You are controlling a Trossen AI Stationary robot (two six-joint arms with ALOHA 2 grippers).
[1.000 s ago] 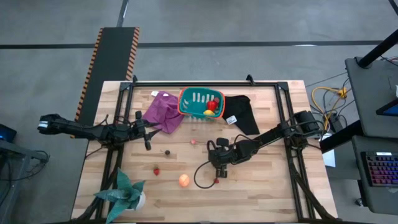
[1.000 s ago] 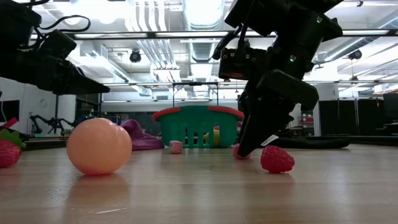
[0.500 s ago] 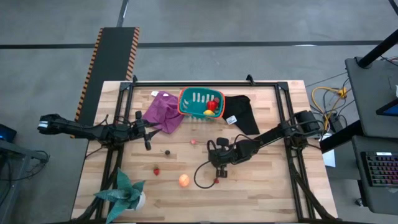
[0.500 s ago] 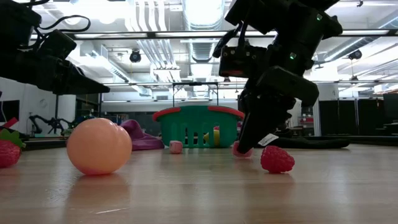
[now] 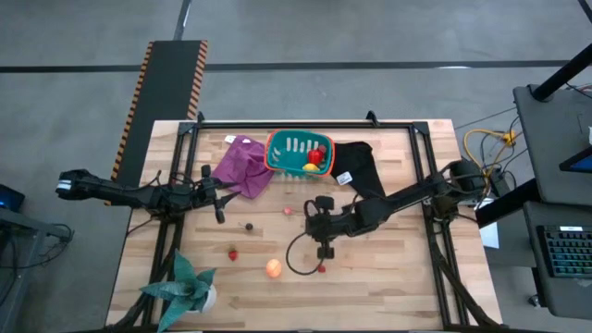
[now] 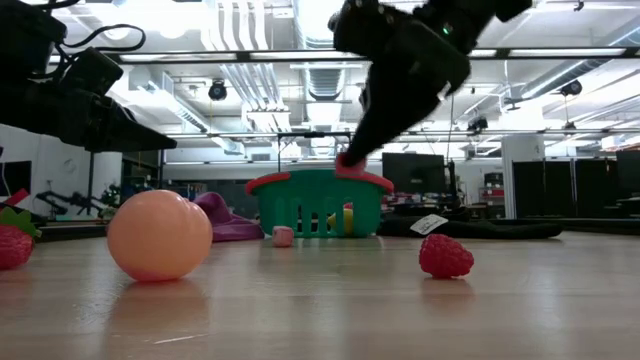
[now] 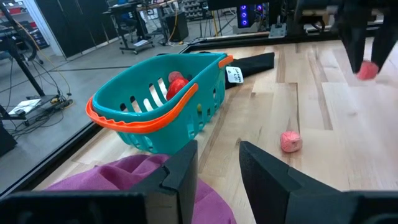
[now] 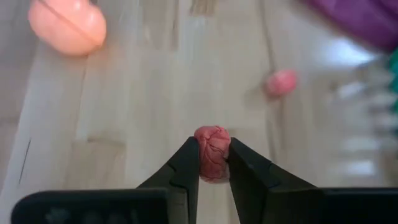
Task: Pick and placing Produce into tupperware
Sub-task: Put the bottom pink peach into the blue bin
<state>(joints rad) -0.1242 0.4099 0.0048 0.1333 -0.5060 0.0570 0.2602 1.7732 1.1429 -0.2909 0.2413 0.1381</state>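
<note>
Gripping small red piece (image 8: 212, 152) in right gripper (image 8: 213, 163), raised off table centre. Basket (image 5: 289, 154) at 12 o'clock, holding lemon and red pepper (image 5: 316, 156). Outstanding: peach ball (image 5: 273, 268), raspberry (image 6: 445, 256), pink piece (image 7: 290, 141). Left gripper (image 7: 219, 167) parked at 9 o'clock, slightly parted, empty.

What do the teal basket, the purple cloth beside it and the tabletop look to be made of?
The teal basket looks like moulded plastic: smooth, slightly glossy walls with cut slots and an orange rim. The purple cloth seems a soft woven or knit fabric, matte and rumpled into folds. The tabletop appears to be pale wood planks, with visible grain, seams and a light sheen.
</note>
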